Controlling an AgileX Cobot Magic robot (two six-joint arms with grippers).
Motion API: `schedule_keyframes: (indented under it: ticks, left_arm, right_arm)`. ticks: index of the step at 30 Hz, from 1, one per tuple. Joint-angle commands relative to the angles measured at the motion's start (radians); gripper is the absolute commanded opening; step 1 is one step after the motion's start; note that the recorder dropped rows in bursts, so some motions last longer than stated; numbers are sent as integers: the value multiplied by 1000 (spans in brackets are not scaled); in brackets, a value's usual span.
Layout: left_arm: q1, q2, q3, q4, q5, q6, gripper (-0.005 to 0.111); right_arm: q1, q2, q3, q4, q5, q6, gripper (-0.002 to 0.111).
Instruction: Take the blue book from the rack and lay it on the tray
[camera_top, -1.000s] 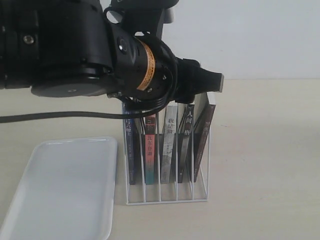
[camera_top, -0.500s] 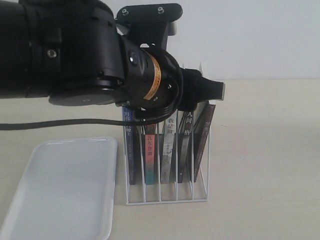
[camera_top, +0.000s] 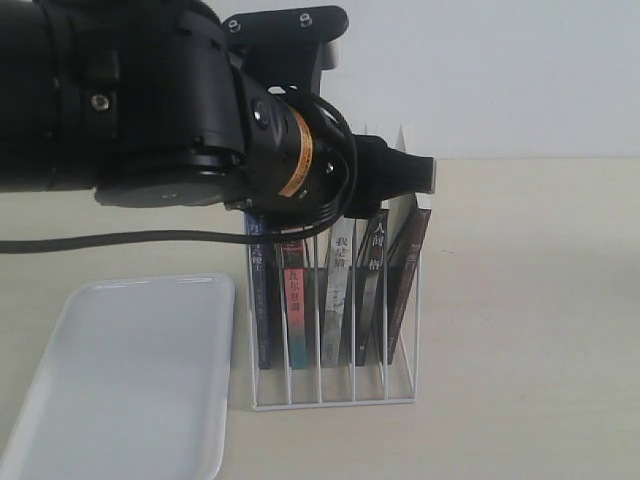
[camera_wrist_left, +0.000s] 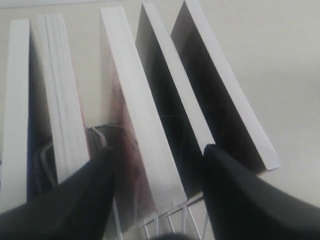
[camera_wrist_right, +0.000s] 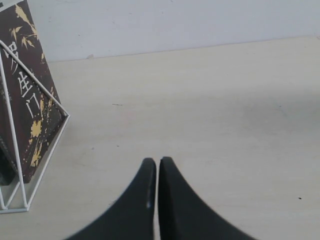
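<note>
Currently the left end effector (camera_wrist_left: 157, 149) gapes wide over books (camera_wrist_left: 145, 125) in the rack (camera_top: 335, 404), centre frame; the right end effector (camera_wrist_right: 156, 161) sits closed, empty.

The blue book (camera_top: 262, 300) stood upright, its narrow dark spine facing forward, in the leftmost slot of the white wire rack (camera_top: 335, 404) at centre frame. The flat white tray (camera_top: 130, 380) lay just beside the rack at lower left.

A pale beige bench (camera_top: 520, 300) with a smooth, matte top fills the lower part of the exterior view. It meets a plain white wall (camera_top: 520, 70) along a straight, level line. The light is soft and even, casting only faint shadows. The right wrist view shows a few tiny dark specks on the bench.
</note>
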Motion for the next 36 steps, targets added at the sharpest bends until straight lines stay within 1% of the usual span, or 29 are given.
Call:
schedule_keyframes:
  ticks: [1, 8, 12, 18, 36]
  left_arm:
    - [1, -6, -4, -2, 7, -12, 35]
    - [1, -6, -4, -2, 0, -10, 34]
    - [1, -6, -4, 0, -69, -10, 34]
    - [1, 10, -4, 29, 11, -8, 34]
    - [1, 45, -4, 40, -1, -8, 34]
  right_arm:
    - [-1, -5, -1, -5, -12, -6, 1]
    - [-1, -5, -1, -5, -12, -6, 1]
    - [-1, -5, -1, -5, -12, -6, 1]
    - [-1, -5, -1, -5, -12, -6, 1]
    - [-1, -5, -1, -5, -12, -6, 1]
